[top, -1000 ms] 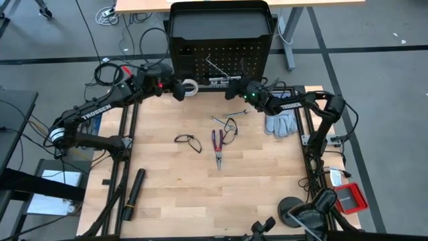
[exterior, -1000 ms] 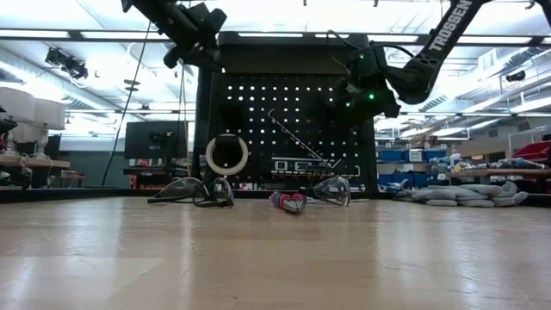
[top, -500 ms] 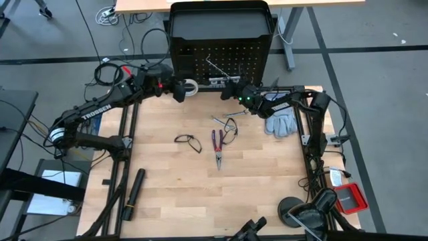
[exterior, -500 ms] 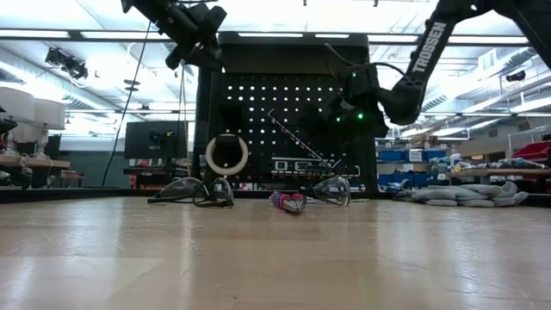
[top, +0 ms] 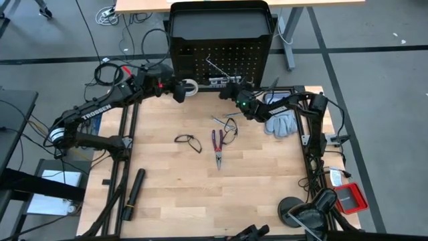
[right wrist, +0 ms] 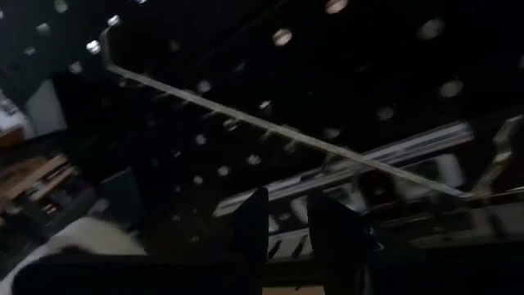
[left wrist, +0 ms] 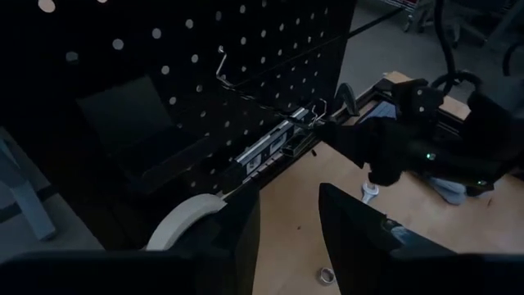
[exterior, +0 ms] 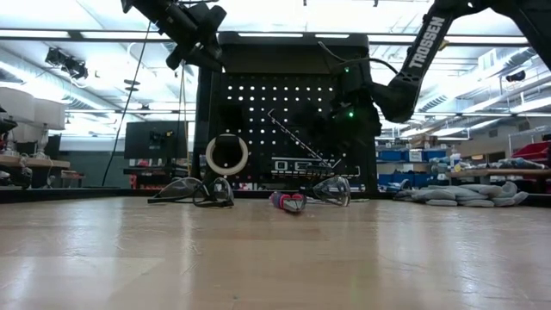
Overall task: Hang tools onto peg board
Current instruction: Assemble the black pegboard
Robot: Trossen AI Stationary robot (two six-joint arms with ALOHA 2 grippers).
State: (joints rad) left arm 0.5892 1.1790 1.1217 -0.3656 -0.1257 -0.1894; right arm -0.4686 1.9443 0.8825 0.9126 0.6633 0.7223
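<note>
The left wrist view shows the left claw [left wrist: 286, 233] spread, empty, beside the white tape ring [left wrist: 184, 221].

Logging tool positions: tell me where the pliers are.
In the high view the pliers lie flat near the table's middle, between the two glasses, well in front of the peg board.

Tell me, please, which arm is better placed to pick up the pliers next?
Probably the right: the right gripper hangs near the peg board, closer to the pliers than the left gripper by the tape ring.
</note>
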